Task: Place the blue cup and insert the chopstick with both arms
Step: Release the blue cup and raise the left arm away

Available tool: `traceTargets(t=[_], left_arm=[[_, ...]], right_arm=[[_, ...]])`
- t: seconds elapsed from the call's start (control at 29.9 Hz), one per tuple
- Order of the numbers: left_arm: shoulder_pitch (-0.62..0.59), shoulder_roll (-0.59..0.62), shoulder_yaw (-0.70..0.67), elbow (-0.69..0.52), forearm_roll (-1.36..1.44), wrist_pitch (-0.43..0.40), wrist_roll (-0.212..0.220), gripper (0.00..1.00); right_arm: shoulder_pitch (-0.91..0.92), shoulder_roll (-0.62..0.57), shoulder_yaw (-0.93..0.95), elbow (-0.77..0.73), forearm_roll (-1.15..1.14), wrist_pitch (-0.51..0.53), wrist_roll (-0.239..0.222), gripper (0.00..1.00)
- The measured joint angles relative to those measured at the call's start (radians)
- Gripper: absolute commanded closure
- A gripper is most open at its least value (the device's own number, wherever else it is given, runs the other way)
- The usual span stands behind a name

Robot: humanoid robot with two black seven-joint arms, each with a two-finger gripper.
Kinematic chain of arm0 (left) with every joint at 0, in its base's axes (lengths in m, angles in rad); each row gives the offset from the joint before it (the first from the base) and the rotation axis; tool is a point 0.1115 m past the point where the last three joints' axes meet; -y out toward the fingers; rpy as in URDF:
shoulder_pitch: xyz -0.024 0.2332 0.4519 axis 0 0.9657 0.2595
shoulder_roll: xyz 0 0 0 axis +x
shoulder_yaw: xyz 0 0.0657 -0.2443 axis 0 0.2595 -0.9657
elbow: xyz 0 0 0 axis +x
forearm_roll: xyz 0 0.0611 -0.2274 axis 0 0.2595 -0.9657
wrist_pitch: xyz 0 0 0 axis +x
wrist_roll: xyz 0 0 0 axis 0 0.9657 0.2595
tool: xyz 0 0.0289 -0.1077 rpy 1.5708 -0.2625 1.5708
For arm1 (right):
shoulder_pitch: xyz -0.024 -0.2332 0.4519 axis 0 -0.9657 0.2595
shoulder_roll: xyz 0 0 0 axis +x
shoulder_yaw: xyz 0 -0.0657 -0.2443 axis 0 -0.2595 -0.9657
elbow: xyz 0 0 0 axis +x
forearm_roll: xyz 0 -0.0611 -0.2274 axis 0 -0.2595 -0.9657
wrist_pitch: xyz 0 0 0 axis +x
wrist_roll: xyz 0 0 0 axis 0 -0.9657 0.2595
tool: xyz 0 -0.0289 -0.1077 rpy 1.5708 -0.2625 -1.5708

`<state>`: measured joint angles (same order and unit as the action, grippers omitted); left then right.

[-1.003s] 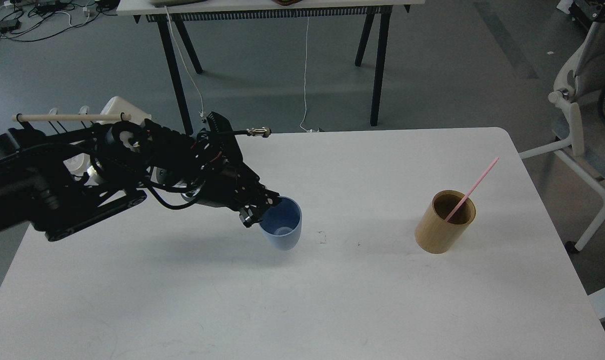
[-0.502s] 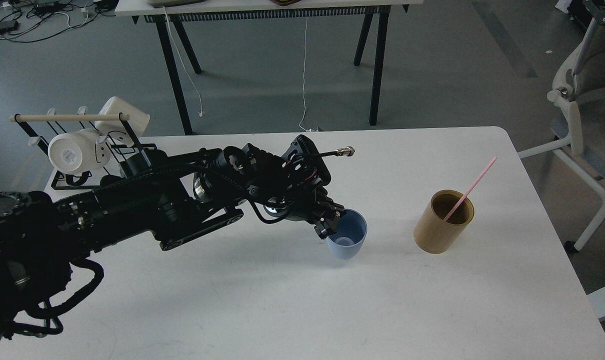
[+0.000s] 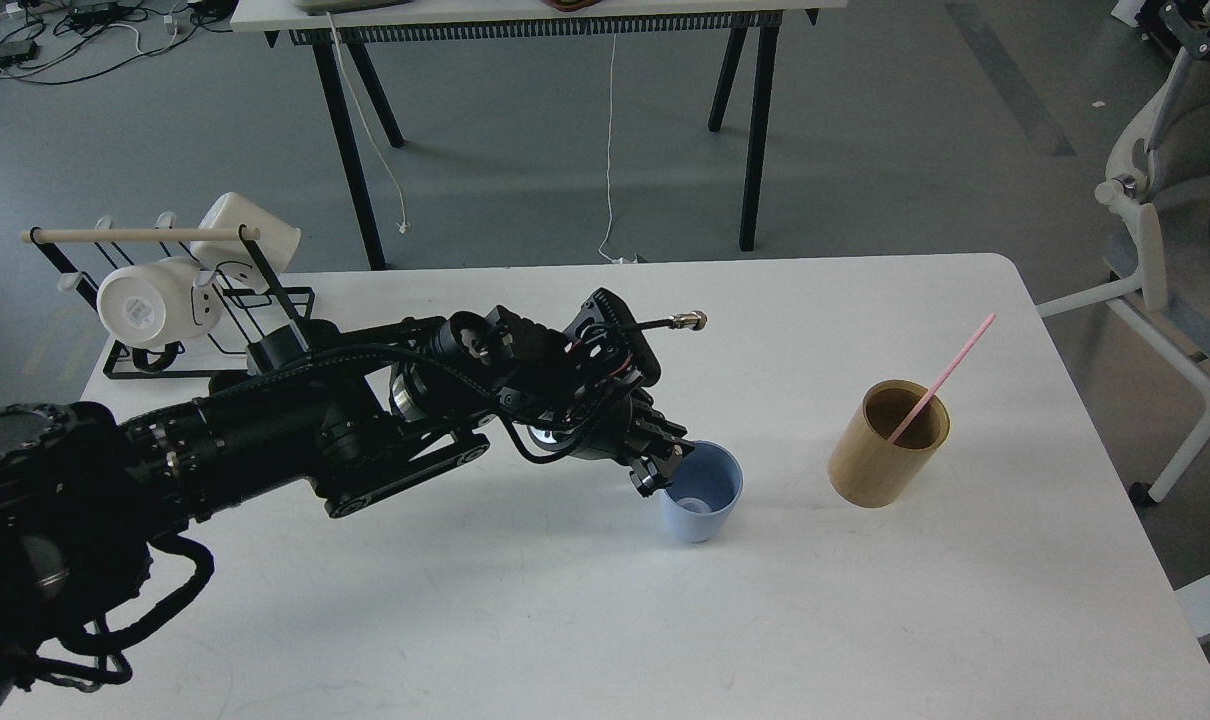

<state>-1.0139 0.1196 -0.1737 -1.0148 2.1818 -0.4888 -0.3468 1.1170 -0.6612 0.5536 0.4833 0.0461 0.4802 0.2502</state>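
Note:
A light blue cup stands upright on the white table, a little right of the middle. My left gripper is shut on the cup's left rim, one finger inside and one outside. A pink chopstick leans in a wooden cylinder holder to the cup's right. Bits of my right arm show at the right edge; its gripper is out of view.
A black wire rack with white mugs stands at the table's back left corner. A white chair stands off the table's right edge. Another table's black legs stand behind.
My left gripper carried the blue cup to the right across the table, then lowered it; the cup went from tilted to upright on the table.

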Motion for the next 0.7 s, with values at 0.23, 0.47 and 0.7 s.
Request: traceTargets(t=[0.23, 0.47, 0.7], left_arm=[[0.010, 0.017, -0.183, -0.002, -0.134, 0.000, 0.003, 0.00], [0.017, 0.108, -0.372, 0.005, -0.455, 0.000, -0.027, 0.00], [0.026, 0.139, -0.460, 0.053, -0.837, 0.000, -0.071, 0.00]], right_arm=[[-0.048, -0.032, 0.001, 0.050, 0.000, 0.008, 0.000, 0.00], [-0.122, -0.203, -0.003, 0.364, -0.084, -0.074, 0.001, 0.00], [-0.197, -0.360, -0.046, 0.616, -0.287, -0.231, 0.009, 0.01]])
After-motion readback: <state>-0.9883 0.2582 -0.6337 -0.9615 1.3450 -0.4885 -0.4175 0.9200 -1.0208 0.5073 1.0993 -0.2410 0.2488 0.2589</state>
